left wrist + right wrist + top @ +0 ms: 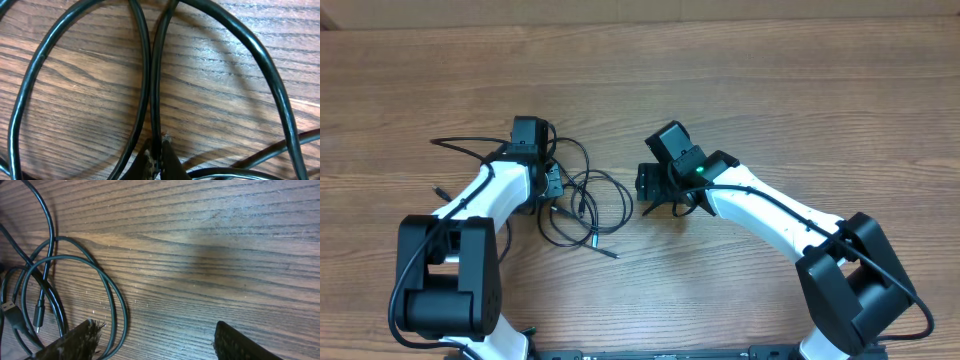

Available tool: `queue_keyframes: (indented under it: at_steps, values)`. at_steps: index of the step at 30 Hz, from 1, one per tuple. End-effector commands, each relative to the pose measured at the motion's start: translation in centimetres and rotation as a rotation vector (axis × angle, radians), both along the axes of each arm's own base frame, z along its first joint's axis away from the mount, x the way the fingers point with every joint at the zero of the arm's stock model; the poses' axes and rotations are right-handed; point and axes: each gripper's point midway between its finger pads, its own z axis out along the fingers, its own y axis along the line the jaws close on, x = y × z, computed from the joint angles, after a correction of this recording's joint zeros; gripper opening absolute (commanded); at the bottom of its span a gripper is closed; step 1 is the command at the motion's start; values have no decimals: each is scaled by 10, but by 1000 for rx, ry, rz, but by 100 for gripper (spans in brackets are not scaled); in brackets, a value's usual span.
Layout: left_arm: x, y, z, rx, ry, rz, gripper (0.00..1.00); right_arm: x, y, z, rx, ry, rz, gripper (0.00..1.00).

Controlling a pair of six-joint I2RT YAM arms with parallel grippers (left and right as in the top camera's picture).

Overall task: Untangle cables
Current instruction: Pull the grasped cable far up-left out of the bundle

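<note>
left hand closed, cables pinched between its tips | loops are spread from it toward 3 o'clock on the bench | right hand is held open over bare wood, nothing gripped | cables are seen at its 9 o'clock, between both hands

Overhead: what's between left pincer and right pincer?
Loose loops of the cables on the table, clear in the overhead view. The left pincer is shut on a strand; right pincer open.
</note>
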Motion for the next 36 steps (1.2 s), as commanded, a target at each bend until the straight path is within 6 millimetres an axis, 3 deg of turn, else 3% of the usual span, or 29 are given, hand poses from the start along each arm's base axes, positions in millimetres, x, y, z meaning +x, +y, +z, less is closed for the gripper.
queue_keyframes:
  at_steps: [1, 2, 4, 7, 11, 12, 15, 17, 19, 25, 27, 29, 34, 36]
  values:
    - [21, -27, 40, -139, -46, -47, 4, 4, -1, 3, -2, -18, -7, 72]
    - [36, -36, 81, -184, -112, -62, 4, 4, -1, 3, -3, -18, -7, 72]
    - [49, -37, 135, -196, -214, -56, 4, 5, -1, 3, -6, -20, -10, 65]
    - [54, -37, 199, -200, -354, -68, 4, 7, -4, 3, -20, -30, -22, 58]
    - [58, -37, 291, -223, -622, -74, 4, 8, -6, 3, -30, -37, -28, 59]
    - [58, -38, 335, -237, -765, -87, 4, 9, -7, 3, -37, -43, -32, 59]
    - [44, -53, 413, -365, -1000, -130, 4, 9, -8, 3, -39, -44, -34, 59]
    - [29, -64, 446, -419, -1094, -201, 4, 9, -8, 3, -39, -44, -33, 59]
    - [20, -59, 464, -403, -1158, -196, 4, 9, -8, 3, -39, -44, -33, 59]
    - [24, 4, 454, -96, -1161, 61, 4, 8, -9, 2, -44, -38, -33, 60]
    - [14, 50, 459, 100, -1183, 274, 4, 8, -9, 2, -43, -39, -33, 60]
    - [2, 79, 472, 228, -1232, 437, 4, 8, -9, 2, -43, -39, -33, 60]
    - [-10, 115, 507, 393, -1361, 615, 4, 8, -9, 2, -43, -39, -33, 62]
    - [-7, 120, 505, 404, -1359, 629, 4, 8, -9, 2, -43, -39, -33, 69]
